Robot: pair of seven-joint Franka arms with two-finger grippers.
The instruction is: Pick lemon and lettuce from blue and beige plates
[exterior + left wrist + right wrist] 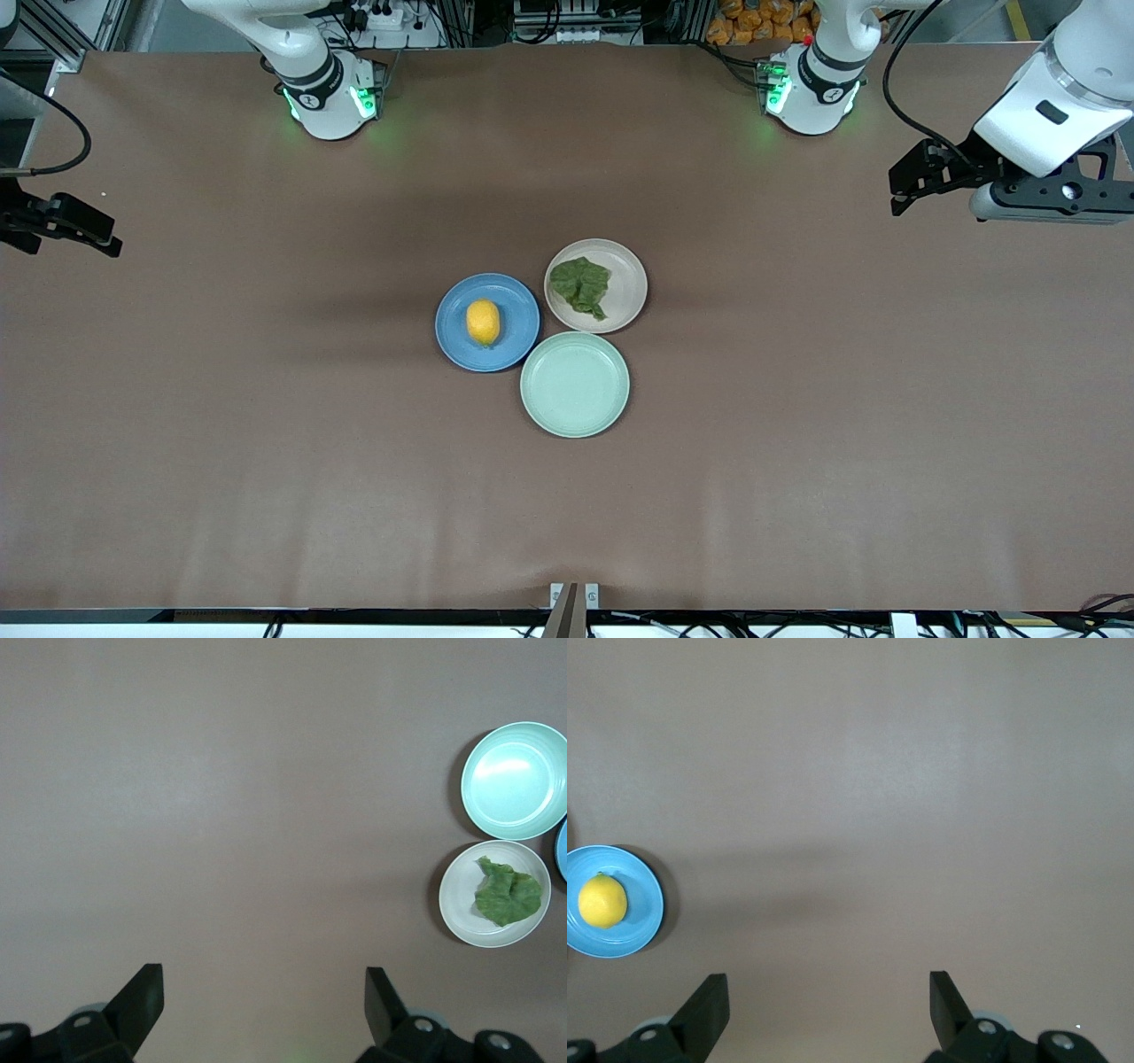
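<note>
Lemon point(483, 322) and lettuce point(581, 285) untouched, mid-table.
Both grippers, left gripper point(264, 992) and right gripper point(828, 990), hang spread at the table's ends; firm lemon suits a waist pinch, lettuce probably limp.

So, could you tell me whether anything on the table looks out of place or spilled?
Nothing stands out. The lemon sits on the blue plate, the lettuce on the beige plate, and the mint-green plate is upright.
</note>
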